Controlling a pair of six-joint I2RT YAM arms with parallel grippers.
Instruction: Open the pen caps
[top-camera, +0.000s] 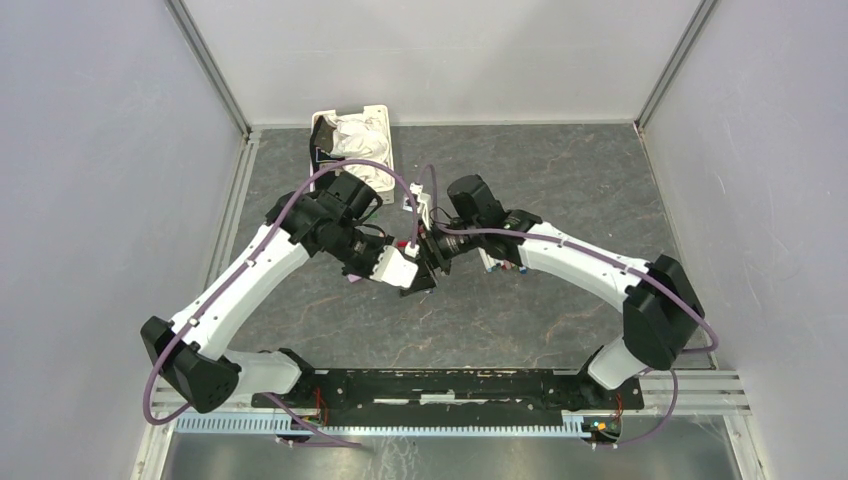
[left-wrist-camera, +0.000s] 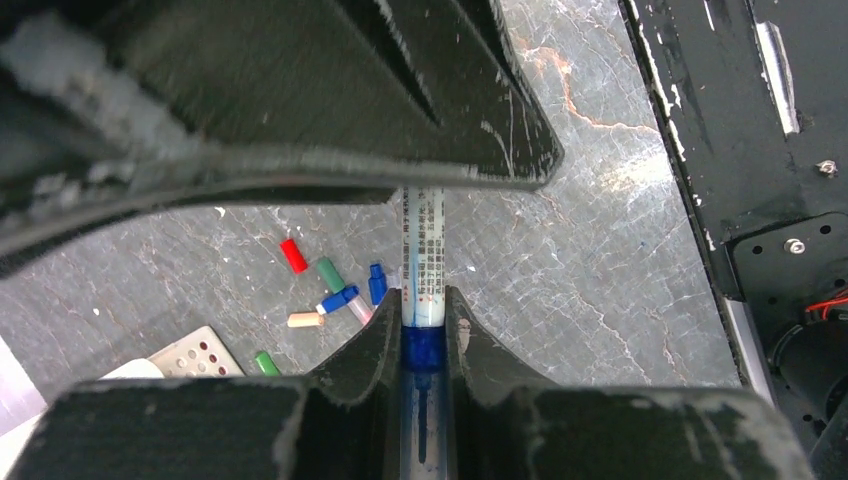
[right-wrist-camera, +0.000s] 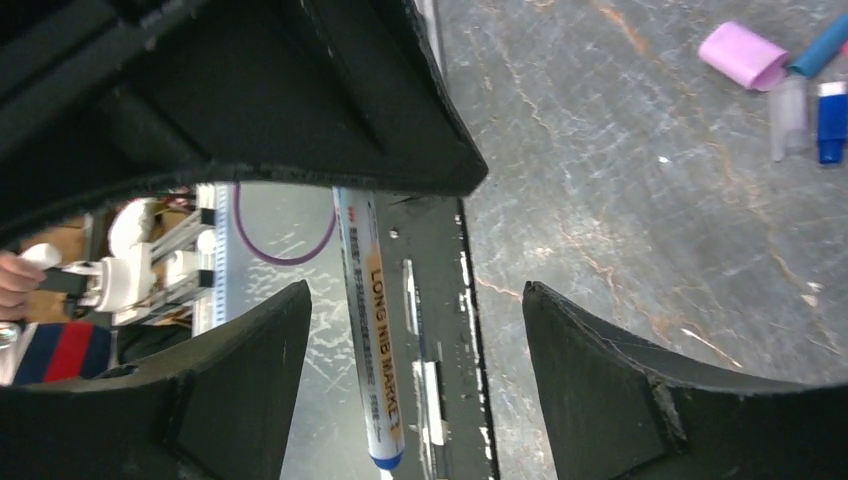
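While the left gripper (left-wrist-camera: 425, 300) clamps the pen (left-wrist-camera: 422, 240), the right gripper (right-wrist-camera: 412, 300) hangs open around it — an off-centre close could twist it loose.

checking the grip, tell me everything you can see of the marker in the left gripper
The marker is a slim white plastic barrel printed LONG NIB MARKER in orange, with blue at each end. The left gripper is shut on it by one blue part; the rest runs between the fingers of the open right gripper, untouched by them. Whether it is capped is unclear.
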